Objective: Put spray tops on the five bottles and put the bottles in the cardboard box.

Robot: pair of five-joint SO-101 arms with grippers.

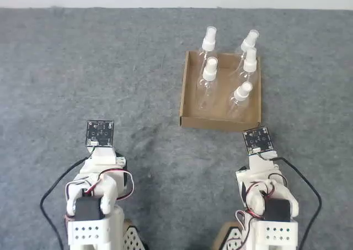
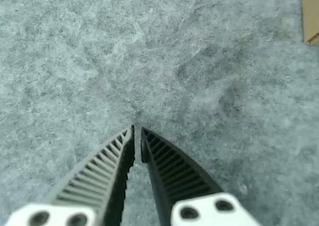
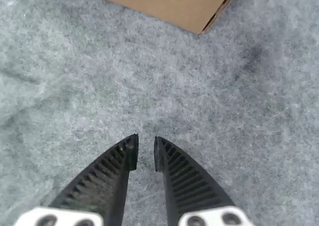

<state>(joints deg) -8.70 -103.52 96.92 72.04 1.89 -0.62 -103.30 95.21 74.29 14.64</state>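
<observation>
Grey felt covers the table (image 1: 83, 68), and both arms sit folded back at its near edge, well apart from each other. The left arm (image 1: 96, 203) is near the left corner, its wrist bent so the gripper points down and forward at bare felt. In the left wrist view, the left gripper (image 2: 138, 130) has its ribbed black fingers (image 2: 107, 166) pressed nearly tip to tip, and they pinch nothing. The right arm (image 1: 267, 200) is folded in the same way near the right corner. The right gripper (image 3: 144, 139) also hangs just above the felt; its fingers (image 3: 189, 178) are drawn close with only a thin slit between the tips, and nothing sits between them.

A shallow cardboard box (image 1: 190, 90) lies ahead of the right arm, right of the table's middle and nearer the far edge. Its near wall is a short way beyond the right gripper, and one corner (image 2: 311, 16) shows at the rim of the left wrist view. Five clear bottles are grouped in it, each with a white spray top (image 1: 209, 69):
- Two are on the left side of the box, one (image 1: 205, 92) nearer the arms and one (image 1: 207, 52) behind it.
- Three run along the right side, at the near end (image 1: 236, 106), the middle (image 1: 246, 73) and the far end (image 1: 244, 47).

Whether they stand or lean I cannot tell. Neither gripper touches the box or any bottle.
</observation>
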